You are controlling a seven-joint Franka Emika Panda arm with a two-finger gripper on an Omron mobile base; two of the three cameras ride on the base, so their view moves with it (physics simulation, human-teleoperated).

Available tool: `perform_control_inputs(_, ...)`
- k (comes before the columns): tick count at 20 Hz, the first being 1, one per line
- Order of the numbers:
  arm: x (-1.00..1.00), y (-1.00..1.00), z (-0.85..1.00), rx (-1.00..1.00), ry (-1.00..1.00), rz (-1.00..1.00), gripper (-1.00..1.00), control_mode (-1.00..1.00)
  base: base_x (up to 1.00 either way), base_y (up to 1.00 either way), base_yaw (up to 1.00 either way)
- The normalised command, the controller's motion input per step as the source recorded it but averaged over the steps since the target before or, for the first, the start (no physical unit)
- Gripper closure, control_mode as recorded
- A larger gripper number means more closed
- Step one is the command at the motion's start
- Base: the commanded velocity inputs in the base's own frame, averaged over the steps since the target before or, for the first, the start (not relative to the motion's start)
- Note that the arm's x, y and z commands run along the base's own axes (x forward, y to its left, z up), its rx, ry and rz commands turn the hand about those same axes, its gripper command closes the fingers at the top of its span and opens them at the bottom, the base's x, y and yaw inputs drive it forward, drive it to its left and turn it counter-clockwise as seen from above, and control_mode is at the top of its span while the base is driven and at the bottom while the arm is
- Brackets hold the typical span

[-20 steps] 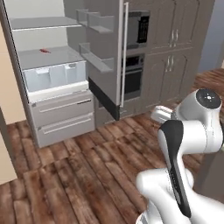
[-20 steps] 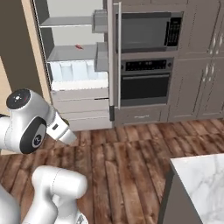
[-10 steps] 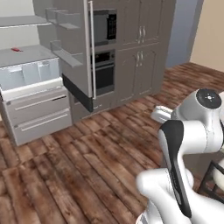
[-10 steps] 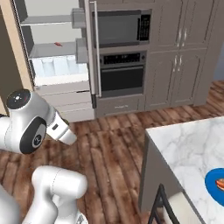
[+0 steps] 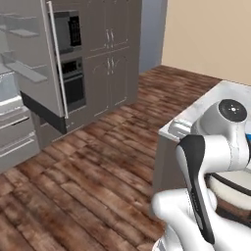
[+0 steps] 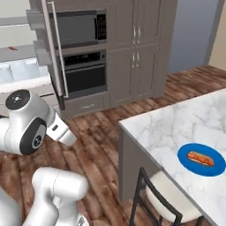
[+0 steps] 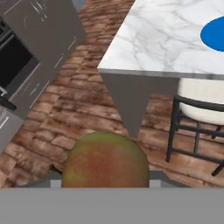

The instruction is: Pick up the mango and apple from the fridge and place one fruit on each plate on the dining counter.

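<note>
A rounded fruit with green and reddish-orange skin, the mango (image 7: 105, 162), sits close in front of the hand camera with my gripper (image 7: 105, 177) shut on it; the fingertips are mostly hidden behind it. Ahead lies the dining counter (image 7: 166, 39), a white marble island (image 6: 176, 126) whose corner (image 5: 188, 120) is near my arm. A bright blue plate (image 6: 186, 153) rests on it with an orange-red item on top; its edge (image 7: 214, 35) is at the upper right of the hand view. The fridge (image 6: 20, 70) stands open at the left, its door (image 5: 34, 63) swung out. The apple is out of view.
A black-framed chair with a cream seat (image 6: 165, 194) stands at the island's near side (image 7: 199, 103). Grey wall cabinets with a built-in oven (image 6: 86, 73) line the back wall. Brown wood floor (image 5: 98, 162) stretches between fridge and island.
The whole picture has swung right: the fridge slid to the left edge and the marble island with the blue plate came into view. The arm's pose over the base looks unchanged.
</note>
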Motion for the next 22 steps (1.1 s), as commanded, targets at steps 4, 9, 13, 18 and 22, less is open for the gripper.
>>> perform_control_inputs(4, 0.00, 0.00, 0.00, 0.00, 0.00, 0.00, 1.00, 1.00, 0.00, -0.11, -0.46)
perform_control_inputs(9, 0.00, 0.00, 0.00, 0.00, 0.00, 0.00, 1.00, 1.00, 0.09, -0.03, -0.41)
perform_control_inputs(13, 0.00, 0.00, 0.00, 0.00, 0.00, 0.00, 1.00, 1.00, 0.23, -0.03, -0.41)
perform_control_inputs(18, 0.00, 0.00, 0.00, 0.00, 0.00, 0.00, 1.00, 1.00, 0.37, 0.00, -0.39)
perform_control_inputs(22, 0.00, 0.00, 0.00, 0.00, 0.00, 0.00, 1.00, 1.00, 0.46, 0.00, -0.38)
